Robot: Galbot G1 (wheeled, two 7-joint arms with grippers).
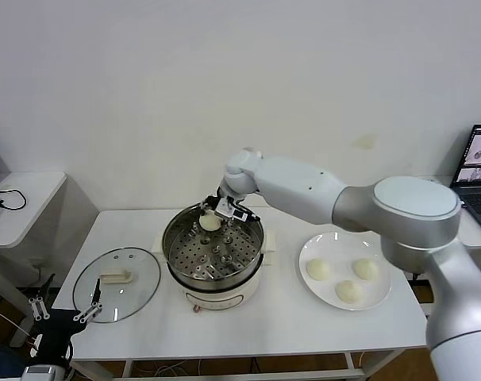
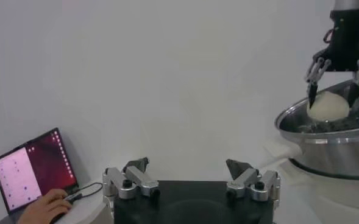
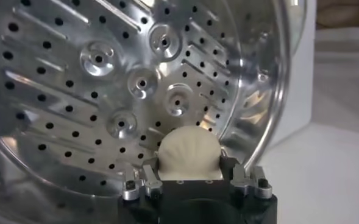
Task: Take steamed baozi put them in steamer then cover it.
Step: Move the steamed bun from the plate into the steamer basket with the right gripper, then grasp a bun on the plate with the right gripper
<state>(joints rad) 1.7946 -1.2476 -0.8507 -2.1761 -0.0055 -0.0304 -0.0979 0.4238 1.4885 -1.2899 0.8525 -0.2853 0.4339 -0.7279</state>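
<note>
right gripper (image 1: 211, 216) | jaws clamp baozi (image 1: 210, 223) (over steamer (image 1: 213, 248)) | left gripper (image 1: 64, 311) spread, idle

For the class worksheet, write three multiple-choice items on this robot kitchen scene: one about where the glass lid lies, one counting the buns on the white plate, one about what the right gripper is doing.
1. Where is the cover?
A. On the pot
B. Flat on the table, on the robot's left of the steamer
C. On the plate

2. How many steamed baozi lie on the plate?
A. One
B. Three
C. Five

3. What is the state of the right gripper?
A. Shut on a baozi over the steamer tray
B. Open and empty above the plate
C. Gripping the lid handle

Answers:
1 B, the head view shows the lid lying beside the pot.
2 B, three buns sit on the plate.
3 A, both wrist views show the fingers on either side of the bun at the tray.

The left gripper waits raised by the table's near left corner, open.
</note>
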